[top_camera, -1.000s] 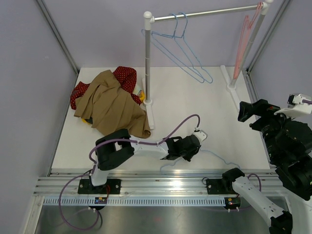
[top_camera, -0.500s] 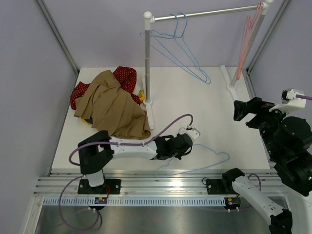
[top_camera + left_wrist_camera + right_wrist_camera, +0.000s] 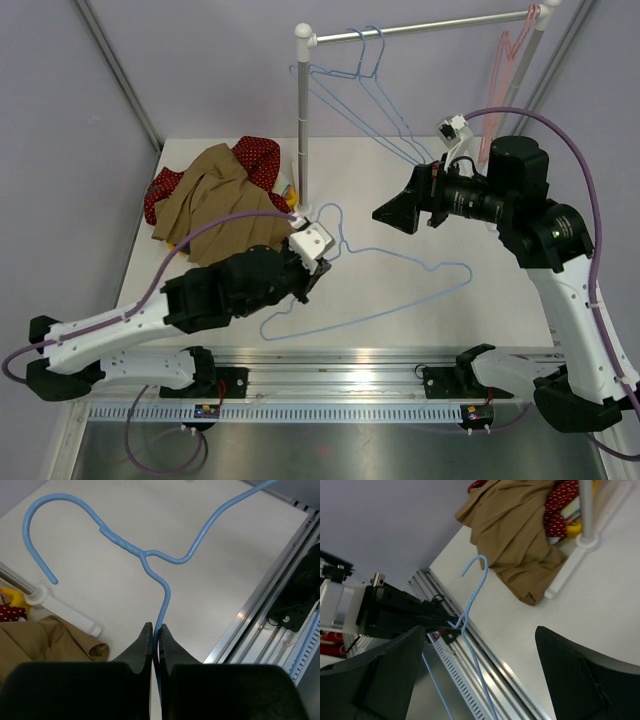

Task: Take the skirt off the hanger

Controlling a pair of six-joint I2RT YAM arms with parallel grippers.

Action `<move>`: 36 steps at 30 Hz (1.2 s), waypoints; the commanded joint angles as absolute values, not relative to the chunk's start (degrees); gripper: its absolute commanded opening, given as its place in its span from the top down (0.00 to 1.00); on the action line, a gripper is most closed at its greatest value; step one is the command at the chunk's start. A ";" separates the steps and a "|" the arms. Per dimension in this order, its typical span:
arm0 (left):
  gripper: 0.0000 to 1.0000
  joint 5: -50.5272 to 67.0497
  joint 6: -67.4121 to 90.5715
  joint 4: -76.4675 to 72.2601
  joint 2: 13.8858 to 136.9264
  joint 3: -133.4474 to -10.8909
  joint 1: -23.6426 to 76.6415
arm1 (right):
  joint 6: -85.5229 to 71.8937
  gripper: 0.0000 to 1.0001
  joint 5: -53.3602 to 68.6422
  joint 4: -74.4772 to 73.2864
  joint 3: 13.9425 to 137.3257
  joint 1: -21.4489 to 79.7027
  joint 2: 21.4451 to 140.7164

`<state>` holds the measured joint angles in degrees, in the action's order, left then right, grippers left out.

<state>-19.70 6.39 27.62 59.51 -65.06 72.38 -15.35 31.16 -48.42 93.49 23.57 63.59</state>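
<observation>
Lilac walls [image 3: 200, 70] close in a white table [image 3: 470, 310], and a clothes rail [image 3: 430, 27] spans its far side on a white post [image 3: 303, 120]. Two blue hangers [image 3: 358, 72] hang from the rail near the post, and pink hangers [image 3: 498, 95] hang at its right end. At the far left of the table the tan skirt [image 3: 215, 195] lies in a crumpled heap, partly over a red dotted garment [image 3: 262, 155], with its near edge just beside the foot of the post. The left gripper [image 3: 155, 632] has its jaws pressed together on the wire of a blue hanger [image 3: 121, 542], pinching one shoulder wire just below the twisted neck. That hanger is held up off the table, hook towards the post, its triangle reaching out to the right, apart from the skirt. The right gripper [image 3: 392, 213] hovers over the middle of the table, pointing left towards the held hanger and touching nothing. Its fingers [image 3: 580, 675] stand wide apart
</observation>
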 commanded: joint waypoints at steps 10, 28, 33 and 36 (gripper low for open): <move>1.00 -24.52 2.90 33.75 45.79 -65.38 72.25 | -24.87 0.01 53.17 -45.53 90.45 23.47 63.73; 1.00 -26.90 -1.84 27.42 50.80 -69.17 72.16 | -28.74 0.26 60.38 -42.27 82.97 23.47 61.35; 1.00 -24.96 -1.93 28.56 51.94 -71.10 72.07 | -27.16 0.14 57.48 -44.39 83.85 23.38 60.91; 1.00 -24.00 -1.58 30.14 51.94 -71.19 72.07 | -28.12 0.10 55.38 -42.81 85.16 23.38 60.21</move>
<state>-25.34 -0.69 31.99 52.14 -68.31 72.25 -27.59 57.25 -44.71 83.22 23.57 61.67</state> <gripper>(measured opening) 0.025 0.885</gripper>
